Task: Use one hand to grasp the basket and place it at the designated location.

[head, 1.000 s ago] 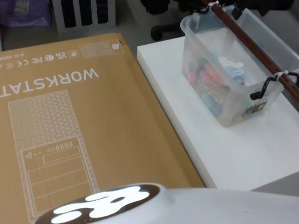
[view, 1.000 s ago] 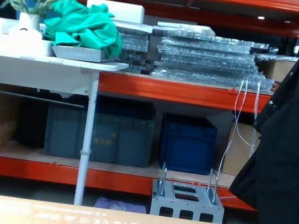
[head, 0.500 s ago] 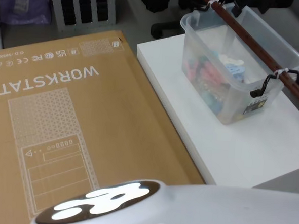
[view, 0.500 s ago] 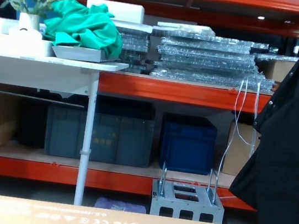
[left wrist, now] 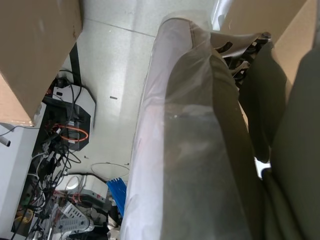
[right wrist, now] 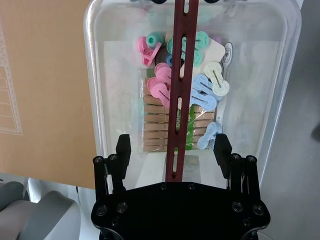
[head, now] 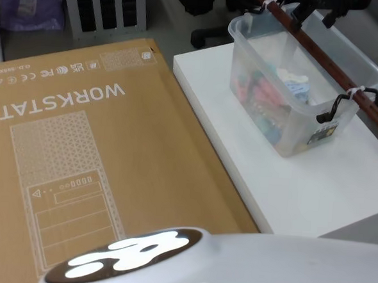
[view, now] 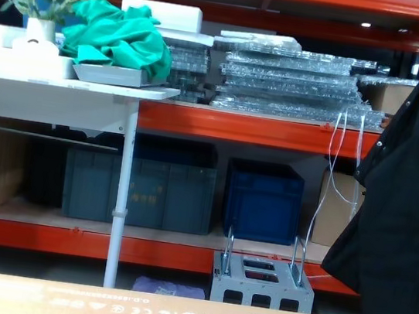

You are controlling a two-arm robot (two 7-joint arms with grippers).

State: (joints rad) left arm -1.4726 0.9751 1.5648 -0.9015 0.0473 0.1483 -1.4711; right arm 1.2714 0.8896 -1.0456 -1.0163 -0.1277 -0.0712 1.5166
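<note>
The basket is a translucent whitish tub holding colourful clips, and it stands on the white table at the right. Its thin red-brown handle runs lengthwise over the top on black clips. My right gripper hangs over the basket's far end. In the right wrist view the right gripper is open, with one black finger on each side of the handle and clear of it. The basket's rim and the clips inside lie below. The left arm stays parked.
A large flat cardboard box printed WORKSTATION lies left of the white table, butting against its edge. My white body fills the near edge. Across the room stand red shelving, dark blue crates and a hanging black coat.
The right gripper's black fingers have come slightly lower at the top of the head view, over the basket's far end. The basket has not moved.
</note>
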